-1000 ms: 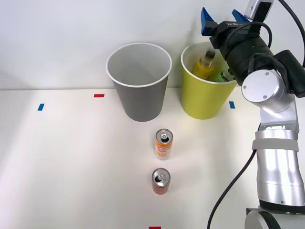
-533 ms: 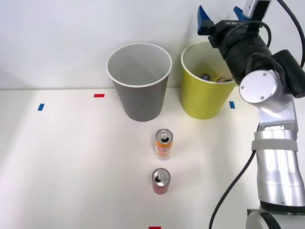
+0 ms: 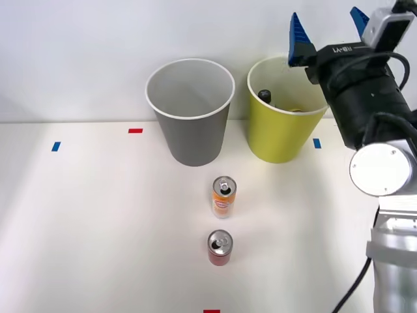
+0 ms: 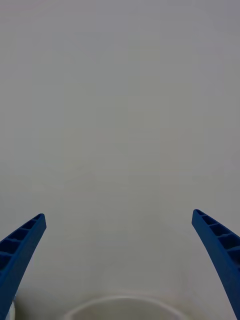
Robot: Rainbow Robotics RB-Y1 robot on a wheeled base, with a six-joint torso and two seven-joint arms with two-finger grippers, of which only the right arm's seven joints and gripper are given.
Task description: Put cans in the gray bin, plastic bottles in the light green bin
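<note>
- Above the light green bin (image 3: 285,111), toward its right side, the right pincer (image 3: 329,36) hangs with its blue fingers (image 3: 298,40) spread wide and nothing between them; the wrist view confirms an empty gap, with one finger (image 4: 20,247) at each corner and a pale rim (image 4: 120,306) below.
- Inside the light green bin, a black bottle cap (image 3: 264,96) shows near the left wall, with a touch of yellow beside it. Judgement: the plastic bottles are in place; the second bottle cannot be made out clearly.
- Gray bin (image 3: 190,111): upright, just beside the green one, nothing visible inside.
- Cans: the orange-and-white can (image 3: 223,197) stands upright on the worktop (image 3: 98,222) in front of the gray bin; the dark red can (image 3: 219,247) stands upright nearer the robot, close to the first but apart.
- Step in hand, as judged: go for a can. Recommended practice: keep the pincer wide, lift clear of the bin rims, come down over the orange-and-white can first, centre the body between the fingers, and close at mid-height.
- Risk: a slim can tips easily if one finger touches first; the neighbouring red can could be knocked.
</note>
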